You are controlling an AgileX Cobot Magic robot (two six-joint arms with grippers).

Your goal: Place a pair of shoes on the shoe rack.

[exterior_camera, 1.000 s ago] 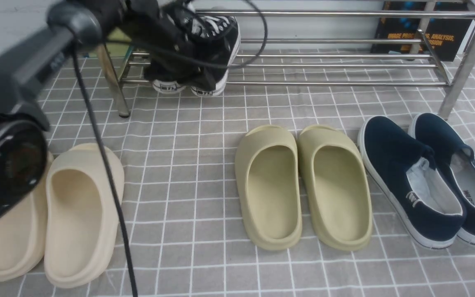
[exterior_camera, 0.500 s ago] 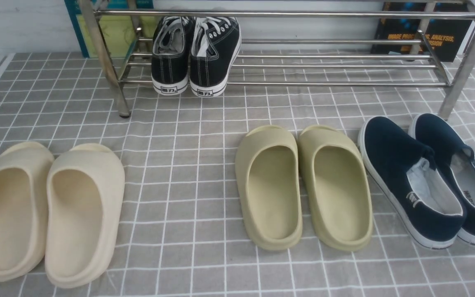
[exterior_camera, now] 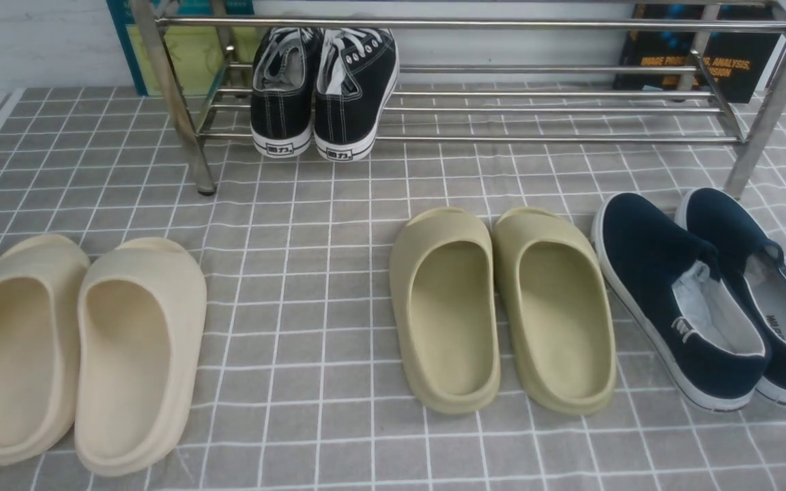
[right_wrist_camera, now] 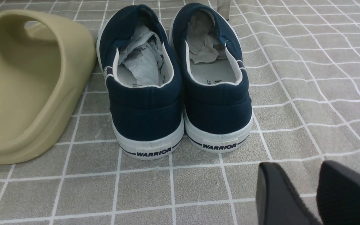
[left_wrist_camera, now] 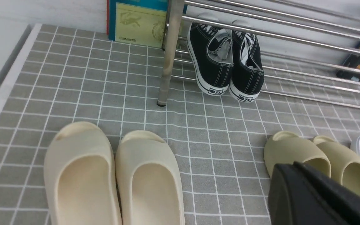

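Note:
The pair of black canvas sneakers (exterior_camera: 325, 88) stands side by side on the lowest tier of the silver shoe rack (exterior_camera: 543, 23), near its left end, heels toward me. They also show in the left wrist view (left_wrist_camera: 227, 62), behind the rack's leg (left_wrist_camera: 170, 47). My left gripper (left_wrist_camera: 287, 167) is shut and empty, pulled well back from the rack, on the near side of the slides. My right gripper (right_wrist_camera: 298, 170) is open and empty, low over the floor on the near side of the navy slip-ons. Neither arm shows in the front view.
A pair of cream slides (exterior_camera: 86, 348) lies front left, olive slides (exterior_camera: 502, 307) in the middle, and navy slip-ons (exterior_camera: 714, 293) at the right, all on the grey checked cloth. A teal-yellow book (exterior_camera: 188, 54) and a black book (exterior_camera: 700, 54) lean behind the rack.
One second ago my left arm was over the sneakers at the rack. It has drawn back out of the front view, and the sneakers stay on the rack.

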